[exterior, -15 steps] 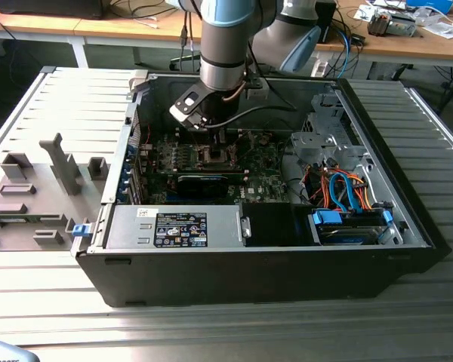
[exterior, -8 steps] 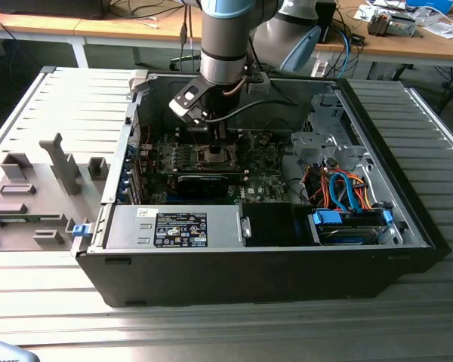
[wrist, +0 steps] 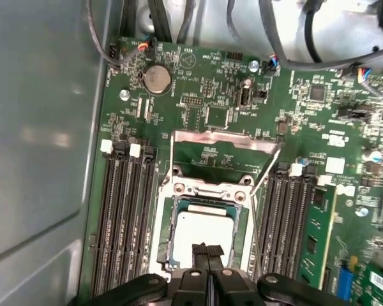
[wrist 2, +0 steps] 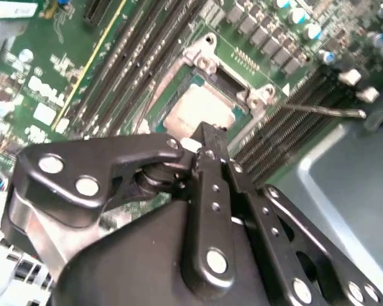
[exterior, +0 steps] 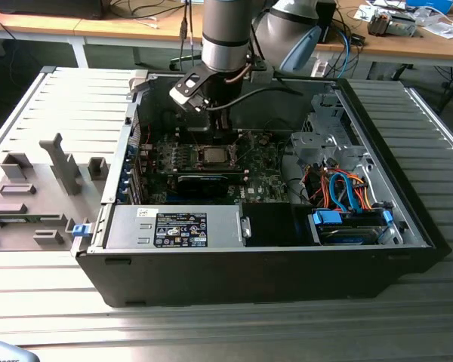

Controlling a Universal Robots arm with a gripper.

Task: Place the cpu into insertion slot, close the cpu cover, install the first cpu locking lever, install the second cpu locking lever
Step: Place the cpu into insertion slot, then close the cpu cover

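Gripper [wrist: 207, 250] is closed, with my fingertips pressed together and nothing between them. The chip [wrist: 204, 224] lies flat in the socket [wrist: 165, 242] on the green board [wrist: 217, 83], directly beneath my fingertips, which hang over its near edge. I cannot confirm contact. One thin wire lever [wrist: 265, 173] stands raised just beside the socket.

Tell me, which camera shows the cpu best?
The first wrist view: it looks straight down on the cpu, with the gripper hiding just one edge. The second wrist view shows it slanted, partly behind the gripper. The exterior view shows it far off, under the arm.
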